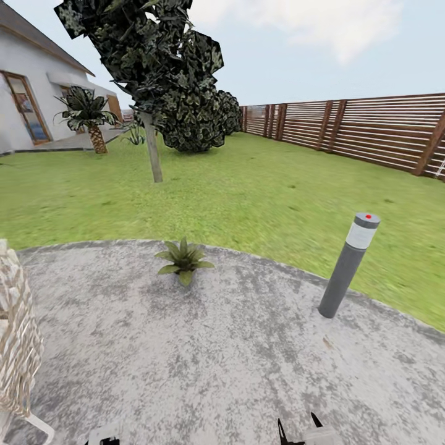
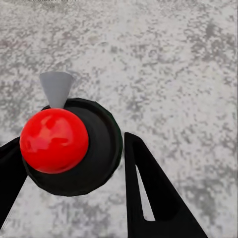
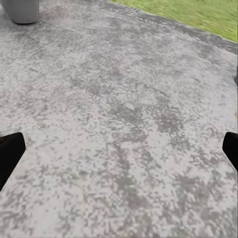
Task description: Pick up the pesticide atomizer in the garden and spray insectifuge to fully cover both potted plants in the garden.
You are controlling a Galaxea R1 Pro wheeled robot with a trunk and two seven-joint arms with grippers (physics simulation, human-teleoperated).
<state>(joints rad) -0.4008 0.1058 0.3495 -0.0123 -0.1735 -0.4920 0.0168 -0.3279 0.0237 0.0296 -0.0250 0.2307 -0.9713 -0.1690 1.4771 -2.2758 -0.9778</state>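
On the grey round paved patio (image 1: 247, 371) we are carrying the black, red-knobbed pesticide atomizer (image 2: 69, 144) clenched in our left gripper (image 2: 74, 173), right gripper (image 3: 119, 148) released, facing one unsprayed green-leaved potted plant (image 1: 184, 261).

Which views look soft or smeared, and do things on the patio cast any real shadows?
Head view: grass smeared toward the edges; potted plant and bollard cast no clear shadows on the patio, light flat. Left wrist view: sharp red ball with soft highlights, left gripper fingers crisp. Right wrist view: paving texture coarse, blotchy.
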